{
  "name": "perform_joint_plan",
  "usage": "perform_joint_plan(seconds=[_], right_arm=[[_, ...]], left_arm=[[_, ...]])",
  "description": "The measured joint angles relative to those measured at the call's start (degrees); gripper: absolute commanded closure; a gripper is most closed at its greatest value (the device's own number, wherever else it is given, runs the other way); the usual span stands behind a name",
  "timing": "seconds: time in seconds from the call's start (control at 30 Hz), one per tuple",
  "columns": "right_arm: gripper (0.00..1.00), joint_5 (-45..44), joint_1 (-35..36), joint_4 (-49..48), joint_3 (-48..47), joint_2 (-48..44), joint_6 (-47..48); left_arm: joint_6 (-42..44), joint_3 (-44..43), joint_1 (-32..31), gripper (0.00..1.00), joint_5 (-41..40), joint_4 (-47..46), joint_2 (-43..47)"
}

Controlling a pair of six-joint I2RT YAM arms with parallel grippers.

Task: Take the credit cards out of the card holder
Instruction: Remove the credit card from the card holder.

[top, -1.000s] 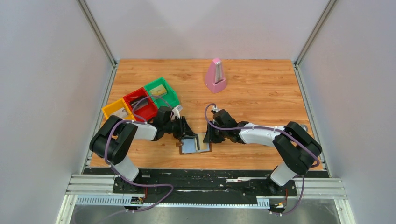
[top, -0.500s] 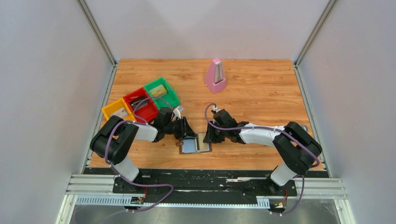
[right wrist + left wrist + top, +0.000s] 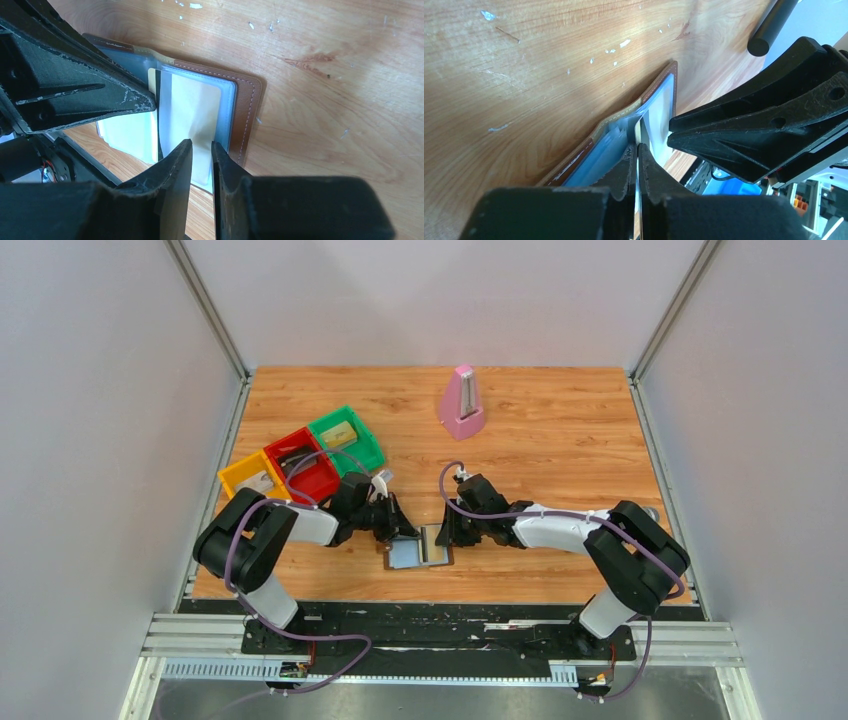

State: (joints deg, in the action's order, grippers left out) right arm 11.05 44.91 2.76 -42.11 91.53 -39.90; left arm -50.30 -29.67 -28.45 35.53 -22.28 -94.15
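Left fingers [image 3: 623,172] pressed together on thin card [image 3: 638,131] edge poking from open holder [image 3: 246,102], flat on table [image 3: 325,75]. Edge-on grip suits sliding card out. Right fingers [image 3: 176,165] narrowly apart astride sleeve [image 3: 227,97], likely steadying holder against pull; actual pinch unclear.

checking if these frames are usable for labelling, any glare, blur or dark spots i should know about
Top external: even light, sharp, but the card holder is small between the arms. Left wrist: glare on the table, the left gripper a dark blur around a thin credit card. Right wrist: the right gripper dark and soft, the table washed out at right.
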Motion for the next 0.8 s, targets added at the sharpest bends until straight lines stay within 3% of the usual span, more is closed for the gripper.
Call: perform_joint_plan(seconds=[0.37, 0.8], right_arm=[[0.78, 0.3, -0.6, -0.7, 0.5, -0.1, -0.8], [0.78, 0.5, -1.1, -1.3, 0.8, -0.1, -1.0]], left_arm=[[-0.6, 0.0, 0.0, 1.00, 0.0, 0.8, 0.4], [3.4, -1.7, 0.8, 1.00, -3.6, 13.9, 9.1]])
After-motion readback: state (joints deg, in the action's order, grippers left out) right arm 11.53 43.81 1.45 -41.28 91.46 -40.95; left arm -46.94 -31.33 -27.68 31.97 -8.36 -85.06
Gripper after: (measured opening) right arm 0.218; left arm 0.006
